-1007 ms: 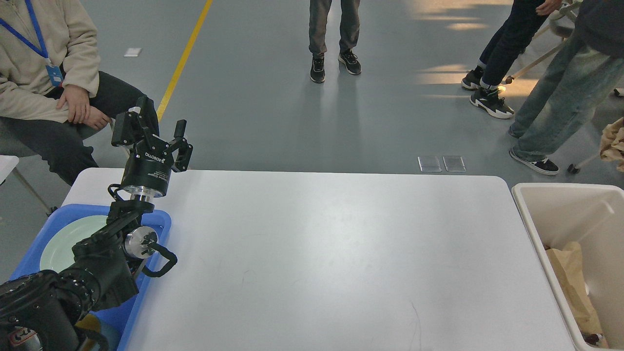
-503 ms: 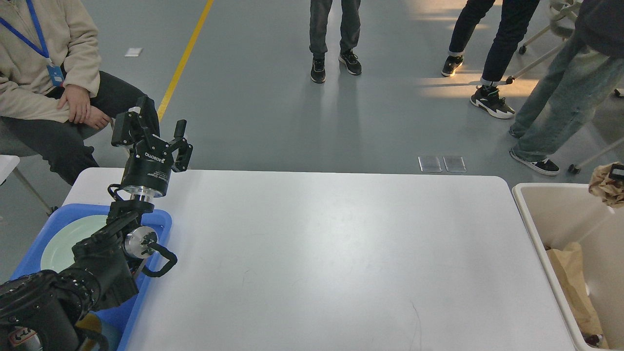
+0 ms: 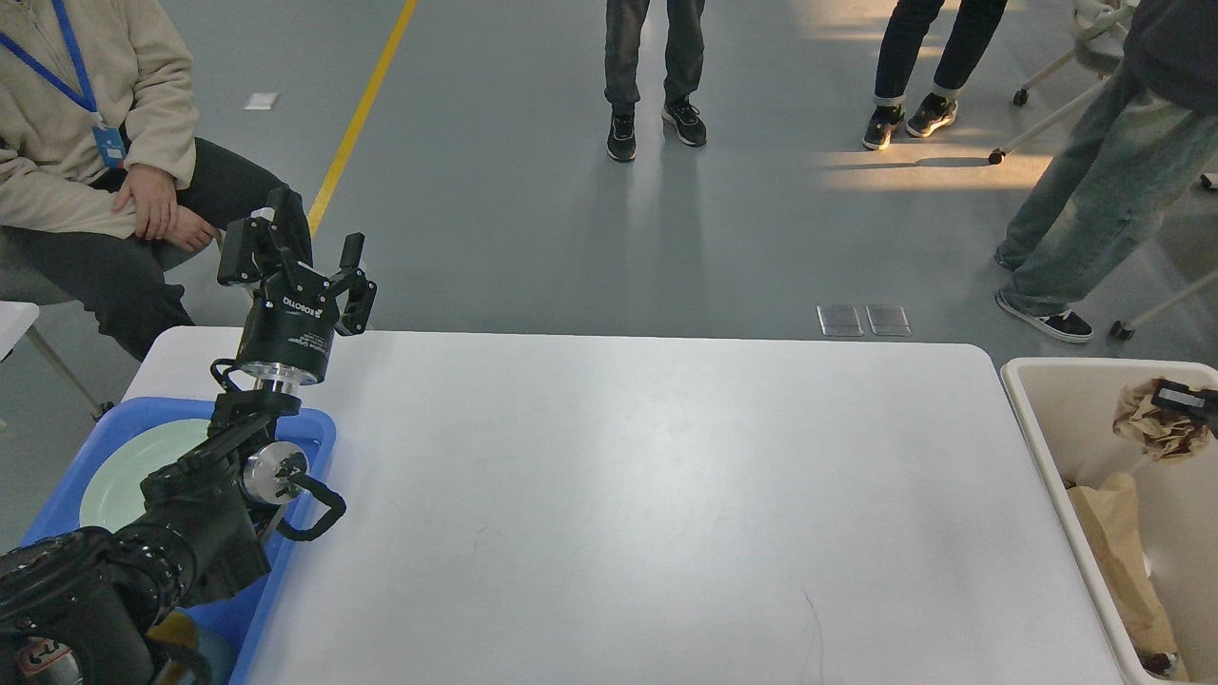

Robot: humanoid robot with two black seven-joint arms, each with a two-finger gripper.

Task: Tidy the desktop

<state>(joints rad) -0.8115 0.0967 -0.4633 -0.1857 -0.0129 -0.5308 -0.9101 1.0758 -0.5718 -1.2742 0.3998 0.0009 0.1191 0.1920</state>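
White desk, matte, rounded corners, faint scuffs.
Left gripper at its far-left corner, fingers apart; right gripper clamps crumpled paper over the bin.

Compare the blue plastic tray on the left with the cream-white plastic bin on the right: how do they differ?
The blue plastic tray is shallow with a low rim; the cream-white plastic bin is deep with tall walls. The tray holds a pale green round plate; the bin holds crumpled brown paper. The tray rests on the white rectangular desktop; the bin stands beside the desktop's right edge. Both are open-topped plastic containers.
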